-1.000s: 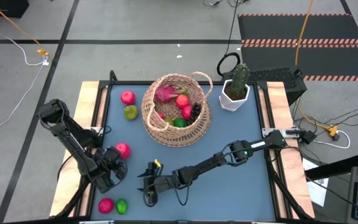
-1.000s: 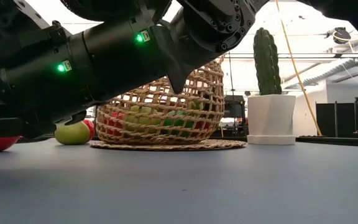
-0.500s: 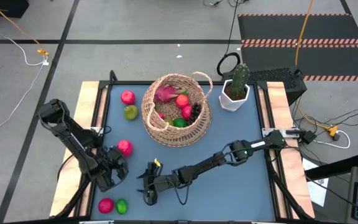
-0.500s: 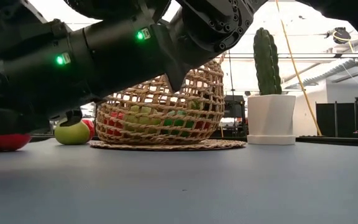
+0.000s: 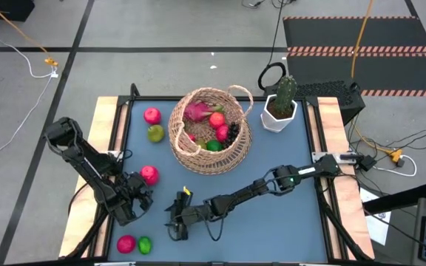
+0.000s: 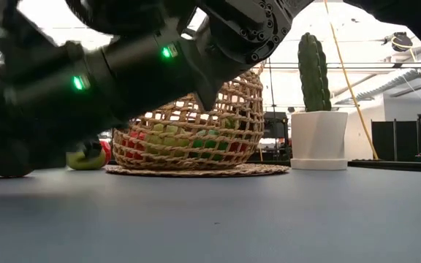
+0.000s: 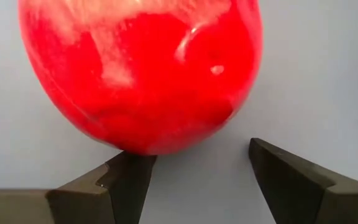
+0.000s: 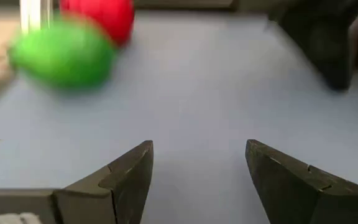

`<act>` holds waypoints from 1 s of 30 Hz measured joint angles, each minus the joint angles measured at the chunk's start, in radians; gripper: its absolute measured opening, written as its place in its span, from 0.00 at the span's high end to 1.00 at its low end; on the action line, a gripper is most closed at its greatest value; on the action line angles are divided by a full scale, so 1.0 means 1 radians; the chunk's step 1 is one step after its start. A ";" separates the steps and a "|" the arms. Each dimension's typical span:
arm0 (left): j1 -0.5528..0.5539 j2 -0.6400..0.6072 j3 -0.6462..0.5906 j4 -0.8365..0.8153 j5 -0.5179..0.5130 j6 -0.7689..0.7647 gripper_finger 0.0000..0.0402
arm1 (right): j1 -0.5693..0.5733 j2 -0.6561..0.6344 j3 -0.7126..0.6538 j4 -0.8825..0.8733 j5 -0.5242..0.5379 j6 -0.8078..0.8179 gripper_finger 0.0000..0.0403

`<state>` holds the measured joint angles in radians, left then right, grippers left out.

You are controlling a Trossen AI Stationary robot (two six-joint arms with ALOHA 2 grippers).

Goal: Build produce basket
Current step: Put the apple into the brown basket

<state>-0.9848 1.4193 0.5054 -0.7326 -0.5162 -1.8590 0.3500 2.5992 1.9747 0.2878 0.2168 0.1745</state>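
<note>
Left wrist view puts the left gripper [image 7: 188, 177] right at a red apple [image 7: 138, 68]; its fingers [image 7: 126, 180] stand part open, narrower than the gap the fruit needs, nothing held, the apple just beyond the tips and seemingly touching one of them; judged from its glossy skin, the apple is a light, hard toy, likely slippery and apt to roll if nudged off-centre, so the widest middle is the place to pinch, fingers on opposite sides; from above, this gripper [image 5: 140, 193] sits just beside the apple [image 5: 149, 174] on the near left part of the table [image 5: 287, 222].

The right gripper [image 8: 194, 171] is also part open and empty, low over the near middle of the table [image 5: 177, 222], facing a lime [image 8: 61, 55] and another apple [image 8: 101, 15] near the front edge; both should handle like the first.

The basket [image 5: 187, 151] stands at the far middle, already holding several fruits, with an apple [image 5: 152, 115] and pear [image 5: 155, 133] just to its left; the way from the left gripper to the rim looks open; the cactus pot [image 5: 278, 118] stands apart on the basket's right; the two arms are close together near the front, which is the tightest spot.
</note>
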 joint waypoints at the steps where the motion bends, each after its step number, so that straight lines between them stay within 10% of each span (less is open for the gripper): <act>1: 0.000 0.001 0.005 -0.003 0.006 0.002 0.33 | -0.002 -0.003 -0.001 -0.036 -0.008 -0.013 0.38; 11: 0.004 0.001 0.016 -0.023 -0.003 0.097 0.33 | -0.030 -0.056 -0.001 -0.143 -0.011 0.021 0.38; 23: -0.001 -0.099 0.181 -0.245 0.239 0.149 0.33 | -0.030 -0.064 0.000 -0.130 -0.012 -0.072 0.38; 30: -0.005 -0.127 0.292 -0.454 -0.014 0.152 0.33 | -0.030 -0.064 0.000 -0.073 -0.012 -0.101 0.38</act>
<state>-0.9893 1.2919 0.7975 -1.1866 -0.5305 -1.7071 0.3202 2.5355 1.9747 0.2152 0.2047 0.0734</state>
